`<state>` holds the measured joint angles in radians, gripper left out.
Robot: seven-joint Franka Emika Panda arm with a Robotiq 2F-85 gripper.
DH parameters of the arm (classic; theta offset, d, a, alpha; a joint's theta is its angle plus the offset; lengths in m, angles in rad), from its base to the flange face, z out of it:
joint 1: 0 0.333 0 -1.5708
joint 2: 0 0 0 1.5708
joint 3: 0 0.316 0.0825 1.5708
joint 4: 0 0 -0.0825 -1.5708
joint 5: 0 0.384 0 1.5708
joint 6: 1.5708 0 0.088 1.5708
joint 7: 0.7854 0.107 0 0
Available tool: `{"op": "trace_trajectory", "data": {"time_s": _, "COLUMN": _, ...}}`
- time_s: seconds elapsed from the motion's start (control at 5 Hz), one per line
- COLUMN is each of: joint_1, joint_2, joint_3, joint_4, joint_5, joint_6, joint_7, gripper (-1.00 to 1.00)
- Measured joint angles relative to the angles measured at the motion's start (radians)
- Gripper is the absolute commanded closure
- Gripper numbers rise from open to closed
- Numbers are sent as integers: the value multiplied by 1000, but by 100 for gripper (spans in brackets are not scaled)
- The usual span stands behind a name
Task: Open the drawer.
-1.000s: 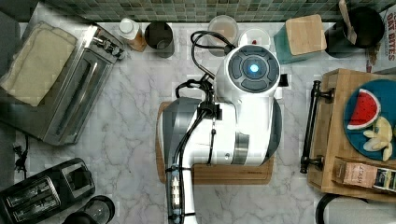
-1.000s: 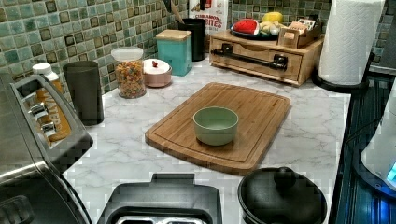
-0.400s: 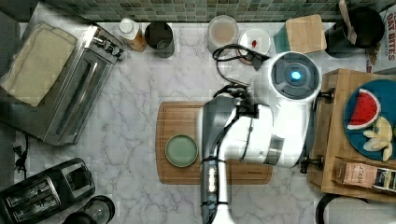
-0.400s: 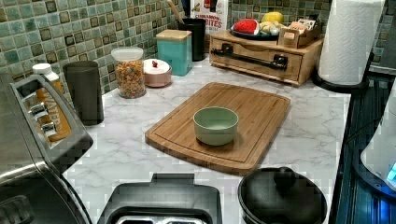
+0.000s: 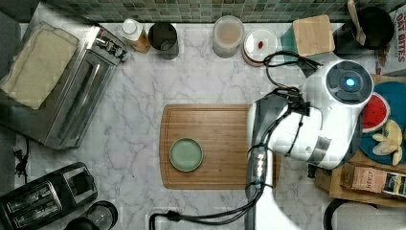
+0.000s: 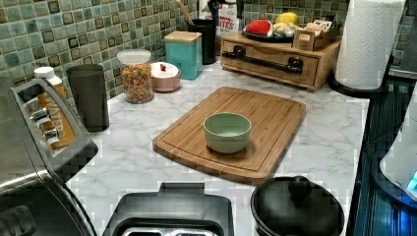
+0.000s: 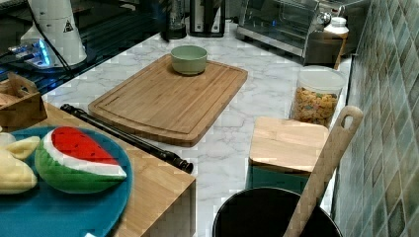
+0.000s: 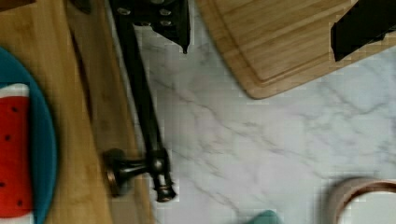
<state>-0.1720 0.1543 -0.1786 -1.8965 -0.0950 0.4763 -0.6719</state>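
Gripper (image 8: 261,28) spread wide over drawer (image 6: 275,66) handle (image 8: 140,102) (one finger (image 8: 163,18) beside bar), grasping nothing.

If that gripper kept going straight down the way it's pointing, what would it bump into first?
Most likely the drawer's black bar handle: one finger is right by it, the other is over the cutting board. Depth is unclear.

"BITES" — on cereal box (image 5: 393,42)

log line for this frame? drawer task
phase: approach | gripper: open, above handle, one finger at bar, no grasp | drawer: closed | bowl: on cutting board
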Motion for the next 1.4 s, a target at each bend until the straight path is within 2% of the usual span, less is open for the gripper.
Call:
{"op": "trace_trajectory", "data": {"time_s": 0.2, "joint_1": -48, "joint_2": 57, "joint_3": -14, "joint_4": -3, "joint_5": 4, "joint_6": 75, "joint_7": -89, "gripper": -100}}
{"op": "trace_trajectory", "data": {"time_s": 0.6, "joint_1": -98, "joint_2": 105, "joint_3": -33, "joint_4": -6, "joint_5": 2, "joint_6": 114, "joint_7": -236, "gripper": -100}}
{"op": "trace_trajectory", "data": {"time_s": 1.0, "joint_1": -97, "joint_2": 116, "joint_3": -33, "joint_4": -20, "joint_5": 1, "joint_6": 253, "joint_7": -241, "gripper": -100}}
{"op": "trace_trajectory", "data": {"time_s": 1.4, "joint_1": -52, "joint_2": 117, "joint_3": -34, "joint_4": -48, "joint_5": -28, "joint_6": 232, "joint_7": -239, "gripper": -100}}
